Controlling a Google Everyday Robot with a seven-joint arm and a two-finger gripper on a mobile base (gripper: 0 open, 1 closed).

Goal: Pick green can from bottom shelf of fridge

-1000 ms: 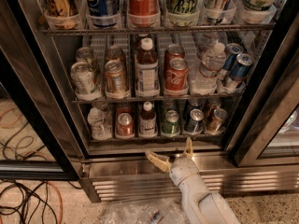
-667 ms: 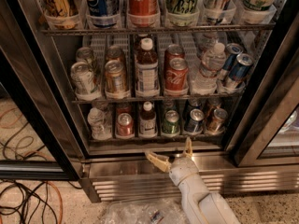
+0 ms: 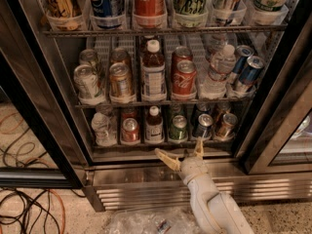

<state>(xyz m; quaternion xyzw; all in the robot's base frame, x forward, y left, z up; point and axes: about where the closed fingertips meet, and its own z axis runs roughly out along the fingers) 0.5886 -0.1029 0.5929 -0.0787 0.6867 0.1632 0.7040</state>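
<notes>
The green can (image 3: 178, 128) stands upright at the front of the bottom shelf (image 3: 107, 146) of the fridge (image 3: 146, 189), in a lane right of centre. A dark blue can (image 3: 202, 126) is on its right and a brown bottle (image 3: 154, 125) on its left. My gripper (image 3: 181, 151) is open, with its tan fingers spread just below and in front of the shelf edge, right under the green can and not touching it. My white arm (image 3: 209, 204) rises from the lower right.
On the same shelf stand a bronze-brown can (image 3: 226, 125), a red can (image 3: 130, 129) and a clear water bottle (image 3: 102, 128). The racks above hold cans and bottles. Black door frames (image 3: 273, 126) flank the opening. Cables (image 3: 24, 213) and crumpled plastic (image 3: 146, 222) lie on the floor.
My gripper has edged slightly forward towards the bottom shelf's front edge. The fingers stay open and the cans have not moved.
</notes>
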